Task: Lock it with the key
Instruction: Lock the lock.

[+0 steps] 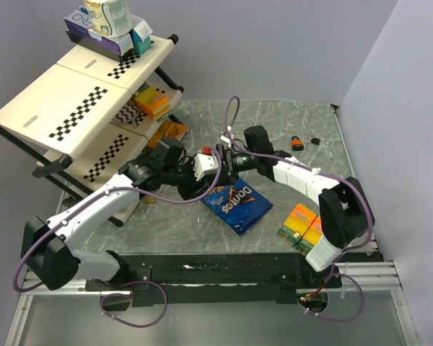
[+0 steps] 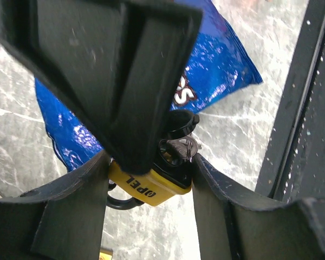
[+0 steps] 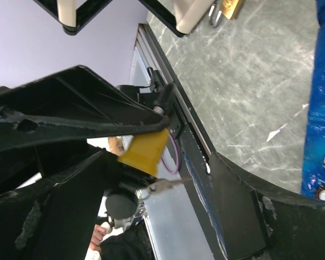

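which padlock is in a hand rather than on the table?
The yellow padlock, clamped in the left hand with a key in it. The orange-and-black padlock lies loose on the table, far right.

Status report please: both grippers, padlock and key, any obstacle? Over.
Left gripper shut on yellow rectangular padlock. Right gripper open, straddling silver key in lock. Blue crisp bag below, not blocking.

Overhead, 2 wrist close-ups on padlock
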{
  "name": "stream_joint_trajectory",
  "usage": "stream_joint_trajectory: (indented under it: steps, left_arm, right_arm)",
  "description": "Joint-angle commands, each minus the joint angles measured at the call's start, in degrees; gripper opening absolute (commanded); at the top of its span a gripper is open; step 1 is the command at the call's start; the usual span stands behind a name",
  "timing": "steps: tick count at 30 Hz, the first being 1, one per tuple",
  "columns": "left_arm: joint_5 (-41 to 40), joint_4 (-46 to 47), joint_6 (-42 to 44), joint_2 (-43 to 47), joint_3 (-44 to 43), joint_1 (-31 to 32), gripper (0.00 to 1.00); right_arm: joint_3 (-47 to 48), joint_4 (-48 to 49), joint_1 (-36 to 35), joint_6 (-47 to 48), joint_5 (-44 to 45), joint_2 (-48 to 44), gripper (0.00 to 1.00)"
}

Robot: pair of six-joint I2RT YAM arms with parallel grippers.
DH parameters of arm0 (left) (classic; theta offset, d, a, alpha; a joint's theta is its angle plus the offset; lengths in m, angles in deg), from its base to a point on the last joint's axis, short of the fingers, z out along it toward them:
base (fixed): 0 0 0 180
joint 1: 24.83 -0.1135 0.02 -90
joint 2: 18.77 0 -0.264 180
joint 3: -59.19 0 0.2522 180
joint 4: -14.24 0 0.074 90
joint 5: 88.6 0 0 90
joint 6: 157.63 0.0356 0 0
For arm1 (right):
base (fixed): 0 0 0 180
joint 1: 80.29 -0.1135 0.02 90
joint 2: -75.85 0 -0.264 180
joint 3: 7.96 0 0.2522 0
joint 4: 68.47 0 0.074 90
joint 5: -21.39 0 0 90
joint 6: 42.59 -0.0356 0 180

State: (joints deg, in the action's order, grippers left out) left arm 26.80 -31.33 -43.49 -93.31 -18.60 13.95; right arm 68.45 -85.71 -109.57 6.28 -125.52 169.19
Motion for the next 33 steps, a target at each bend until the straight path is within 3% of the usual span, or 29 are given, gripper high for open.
stream_joint_trajectory:
  steps: [1,12,17,19,21,23,27,33]
  left_arm:
    - [-1.7,5.1,-2.8,0.0,-3.2,1.3,0.01]
    - [-5.3,6.6,-6.7,-2.1,-6.3,2.0,0.01]
    - [-6.2,6.7,-6.7,-2.4,-6.3,2.1,0.02]
    - [-6.2,5.8,-7.1,-2.4,-6.6,2.1,0.21]
    - [-4.0,1.9,-7.2,-2.7,-7.5,1.9,0.53]
    - [-1.9,-2.2,-5.2,-2.9,-8.8,1.6,0.61]
    - [2.9,-2.7,-4.0,0.6,-6.6,0.0,0.75]
    - [9.0,-6.0,-1.1,4.9,-7.7,-4.9,0.82]
  right_arm:
    - [3.4,3.2,-1.2,-2.4,-1.5,1.1,0.8]
    - [2.5,6.3,-1.9,-4.1,-2.4,1.6,0.66]
    - [1.8,6.7,-2.1,-3.9,-2.7,0.8,0.45]
    - [1.9,6.0,-1.9,-3.0,-2.8,0.4,0.32]
    - [2.3,5.2,-1.6,-2.2,-2.9,0.1,0.15]
    - [2.7,3.8,-0.9,-0.7,-3.0,-0.6,0.01]
    - [3.3,0.4,0.6,2.9,-3.6,-2.5,0.0]
    - [4.0,-6.2,2.6,15.5,-5.1,-7.6,0.0]
